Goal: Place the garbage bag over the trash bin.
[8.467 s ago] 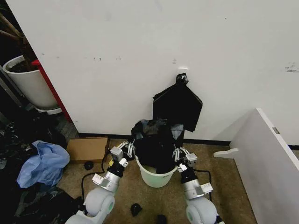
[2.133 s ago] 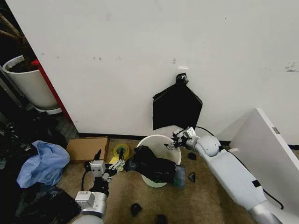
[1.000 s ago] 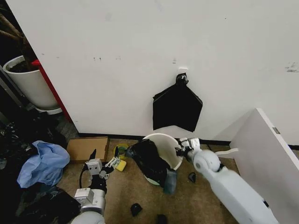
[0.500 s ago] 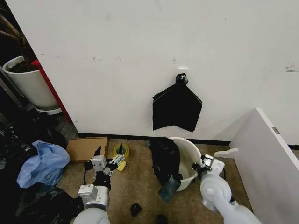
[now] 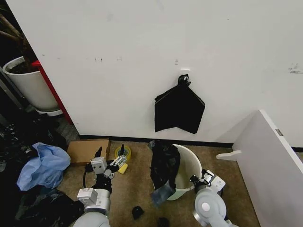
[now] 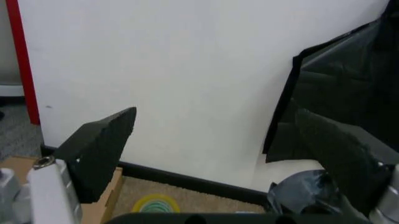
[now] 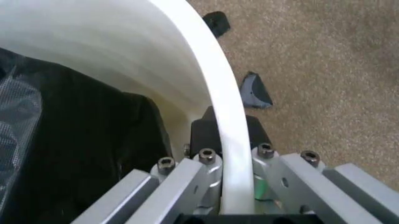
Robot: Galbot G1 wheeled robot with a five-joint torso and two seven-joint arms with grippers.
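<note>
Trash bin [image 5: 189, 165] upright on the floor, mouth facing up, right pincer [image 5: 200, 180] clamped on its rim; garbage bag [image 5: 164, 166] hangs lengthwise down over the left rim; left pincer [image 5: 110, 158] spread open, empty, apart

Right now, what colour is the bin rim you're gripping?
Cream-white; the trash bin rim sits between the right gripper fingers, clearest in the right wrist view.

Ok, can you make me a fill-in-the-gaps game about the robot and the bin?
The right claw grips the ____ of the trash bin.
The left claw is ____ and holds nothing.
The garbage bag draped over the bin is ____ in colour.
Missing words: rim, open, black.
</note>
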